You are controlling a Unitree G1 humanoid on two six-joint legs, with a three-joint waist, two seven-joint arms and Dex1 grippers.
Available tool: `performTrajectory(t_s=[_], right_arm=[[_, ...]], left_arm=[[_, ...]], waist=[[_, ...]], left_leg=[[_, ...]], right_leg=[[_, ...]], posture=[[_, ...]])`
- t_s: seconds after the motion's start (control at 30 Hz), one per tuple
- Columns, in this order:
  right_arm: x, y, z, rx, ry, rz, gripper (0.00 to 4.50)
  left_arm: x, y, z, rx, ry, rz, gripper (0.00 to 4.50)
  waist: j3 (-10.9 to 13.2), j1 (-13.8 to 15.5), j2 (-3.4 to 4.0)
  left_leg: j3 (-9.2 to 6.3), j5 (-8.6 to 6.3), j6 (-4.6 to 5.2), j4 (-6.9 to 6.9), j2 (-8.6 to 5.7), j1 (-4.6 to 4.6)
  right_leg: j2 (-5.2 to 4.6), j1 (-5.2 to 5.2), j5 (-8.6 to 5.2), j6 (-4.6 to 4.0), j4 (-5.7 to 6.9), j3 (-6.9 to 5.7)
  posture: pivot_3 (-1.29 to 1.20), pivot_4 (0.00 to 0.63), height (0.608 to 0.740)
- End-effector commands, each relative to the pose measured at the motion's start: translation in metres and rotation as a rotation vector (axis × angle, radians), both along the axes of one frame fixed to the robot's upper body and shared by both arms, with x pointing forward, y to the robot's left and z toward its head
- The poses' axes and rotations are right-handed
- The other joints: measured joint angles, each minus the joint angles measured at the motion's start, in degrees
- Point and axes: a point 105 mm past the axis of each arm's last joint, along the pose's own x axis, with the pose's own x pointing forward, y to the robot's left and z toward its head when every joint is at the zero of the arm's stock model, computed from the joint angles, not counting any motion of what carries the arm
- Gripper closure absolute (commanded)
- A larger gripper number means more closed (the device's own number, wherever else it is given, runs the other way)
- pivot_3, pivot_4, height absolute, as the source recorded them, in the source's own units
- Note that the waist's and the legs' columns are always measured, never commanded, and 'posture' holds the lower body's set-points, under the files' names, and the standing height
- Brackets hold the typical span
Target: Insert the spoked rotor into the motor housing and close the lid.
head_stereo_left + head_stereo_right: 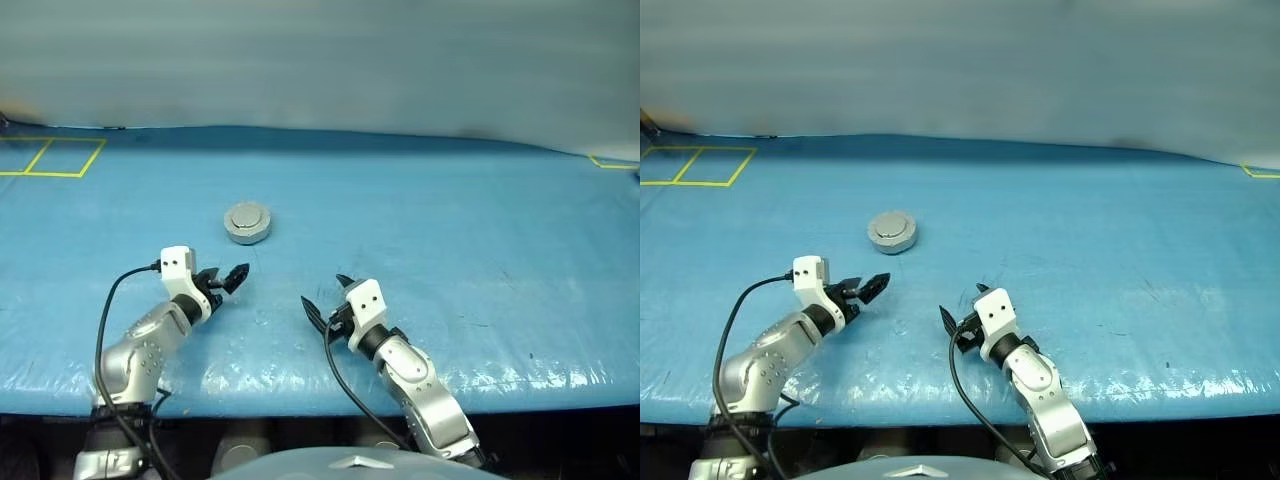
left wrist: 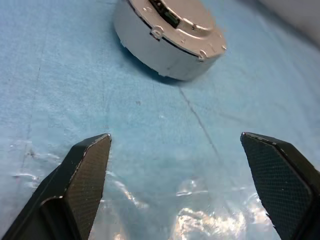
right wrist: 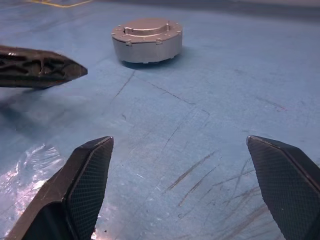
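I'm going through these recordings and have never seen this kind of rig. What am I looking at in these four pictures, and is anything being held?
This is a two-armed humanoid robot. The two wide pictures come from cameras on its head, looking down over its arms. The two close-ups come from cameras on each wrist, looking along that arm's two black fingers. On the blue table sits one round grey motor housing with its lid shut. The left gripper and the right gripper are both open, hold nothing, and sit short of the housing.
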Motion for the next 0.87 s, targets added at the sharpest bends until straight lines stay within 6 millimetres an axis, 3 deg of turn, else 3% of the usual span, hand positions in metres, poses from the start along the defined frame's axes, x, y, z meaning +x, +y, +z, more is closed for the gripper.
performTrajectory(t_s=[0.03, 0.13, 0.27, 0.47, 0.87], right_arm=[[0.002, -0.006, 0.012, 0.029, -0.069, -0.03, 0.0], [0.002, -0.013, 0.011, 0.024, -0.091, -0.059, 0.0], [0.003, -0.022, 0.016, 0.055, -0.14, -0.133, 0.0], [0.001, -0.026, 0.027, 0.077, -0.198, -0.172, 0.0], [-0.001, -0.021, 0.025, 0.055, -0.197, -0.133, 0.0]], left_arm=[[-0.009, -0.024, 0.021, 0.135, -0.28, -0.112, 0.03], [-0.018, -0.034, 0.021, 0.168, -0.382, -0.168, 0.03], [-0.02, -0.036, 0.019, 0.17, -0.437, -0.161, 0.03], [-0.019, -0.033, 0.021, 0.133, -0.462, -0.138, 0.03], [-0.019, -0.028, 0.012, 0.135, -0.439, -0.163, 0.03]], waist=[[0.0, 0.3, -0.03], [0.0, 0.8, -0.06], [0.0, 0.7, -0.04], [0.0, 0.6, -0.07], [0.1, 0.6, -0.09]], left_leg=[[0.02, 0.0, 0.02, -0.03, 0.0, -0.14], [0.01, 0.18, 0.27, -0.03, 0.0, -1.18], [-0.03, 0.2, 0.36, -0.03, 0.0, -1.58], [-0.04, 0.17, 0.45, 0.11, 0.04, -1.59], [0.0, 0.18, 0.49, 0.43, 0.11, -1.57]], right_leg=[[-0.03, -0.13, 0.0, -0.01, -0.04, 0.0], [-0.05, -0.84, 0.04, -0.07, -0.04, -0.06], [-0.03, -1.2, 0.03, -0.07, -0.07, -0.17], [0.2, -1.13, 0.05, 0.03, -0.11, -0.21], [0.62, -1.02, 0.14, 0.28, -0.06, -0.19]], posture=[[0.0, 0.15, 0.74], [0.0, 0.15, 0.74], [0.0, 0.15, 0.74], [0.0, 0.15, 0.74], [0.0, 0.15, 0.74]])
